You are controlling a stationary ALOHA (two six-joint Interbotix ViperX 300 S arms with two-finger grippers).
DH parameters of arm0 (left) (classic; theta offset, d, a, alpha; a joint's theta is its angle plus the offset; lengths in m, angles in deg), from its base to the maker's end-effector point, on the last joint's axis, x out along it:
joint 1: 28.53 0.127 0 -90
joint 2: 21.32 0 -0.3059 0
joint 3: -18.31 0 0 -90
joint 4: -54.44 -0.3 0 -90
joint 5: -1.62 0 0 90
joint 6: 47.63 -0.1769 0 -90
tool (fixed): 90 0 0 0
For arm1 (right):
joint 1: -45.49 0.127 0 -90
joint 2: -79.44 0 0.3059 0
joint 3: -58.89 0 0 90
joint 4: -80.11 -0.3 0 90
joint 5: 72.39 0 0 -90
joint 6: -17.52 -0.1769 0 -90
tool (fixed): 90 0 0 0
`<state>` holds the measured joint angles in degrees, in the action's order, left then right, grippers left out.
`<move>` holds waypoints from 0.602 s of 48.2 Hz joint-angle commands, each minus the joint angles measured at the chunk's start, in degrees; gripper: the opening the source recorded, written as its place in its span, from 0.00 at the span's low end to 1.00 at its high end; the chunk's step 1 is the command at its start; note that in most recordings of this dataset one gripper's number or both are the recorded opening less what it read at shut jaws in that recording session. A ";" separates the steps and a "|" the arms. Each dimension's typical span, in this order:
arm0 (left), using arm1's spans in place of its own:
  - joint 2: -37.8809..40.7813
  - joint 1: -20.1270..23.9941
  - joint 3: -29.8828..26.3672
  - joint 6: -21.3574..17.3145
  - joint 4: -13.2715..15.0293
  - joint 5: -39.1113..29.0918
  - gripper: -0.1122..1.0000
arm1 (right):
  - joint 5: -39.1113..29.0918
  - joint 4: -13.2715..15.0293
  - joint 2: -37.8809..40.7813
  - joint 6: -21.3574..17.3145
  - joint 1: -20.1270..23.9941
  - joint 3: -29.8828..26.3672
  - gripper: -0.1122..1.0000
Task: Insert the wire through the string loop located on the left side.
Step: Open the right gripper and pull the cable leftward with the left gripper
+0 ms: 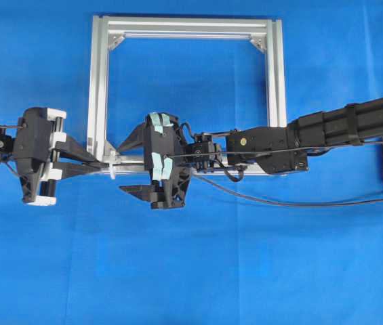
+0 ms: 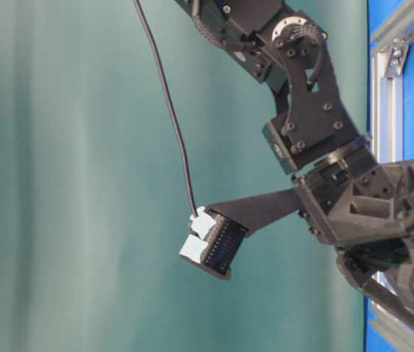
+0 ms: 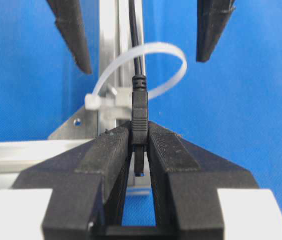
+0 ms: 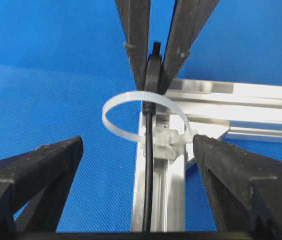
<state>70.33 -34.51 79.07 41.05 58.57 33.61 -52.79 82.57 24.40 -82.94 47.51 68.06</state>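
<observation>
My left gripper [image 3: 140, 127] is shut on the black plug end of the wire [image 3: 139, 107], just left of the frame's lower left corner. From the plug the wire runs back through the white string loop [image 3: 173, 55], which is tied to the silver frame bar [image 3: 108, 50]. In the right wrist view the wire [image 4: 149, 175] passes through the string loop [image 4: 126, 97] and along the bar. My right gripper [image 4: 137, 142] stands open, its fingers wide on either side of the wire and touching nothing. In the overhead view the left gripper [image 1: 103, 164] and the right gripper [image 1: 122, 168] face each other across the string loop [image 1: 113, 167].
The square aluminium frame [image 1: 99, 81] lies on the blue mat, with the right arm [image 1: 327, 128] stretched over its lower bar. The rest of the black wire [image 1: 299, 202] trails across the mat to the right. A triangular corner bracket [image 3: 73, 127] sits beside the loop.
</observation>
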 commanded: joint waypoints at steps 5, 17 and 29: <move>-4.39 0.09 2.11 0.62 -0.09 -1.32 0.17 | 0.00 -0.18 -1.41 -0.09 0.09 -0.53 0.95; -14.77 -1.67 7.82 0.70 -0.09 -2.90 0.17 | -0.18 -0.18 -1.41 -0.09 0.18 -0.44 0.95; -27.42 -3.96 10.99 0.97 0.00 -8.79 0.17 | -0.09 -0.09 -1.49 -0.09 0.18 -0.44 0.95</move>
<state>45.80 -37.85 90.05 42.02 58.66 26.75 -53.14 82.57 24.40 -82.94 47.60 68.06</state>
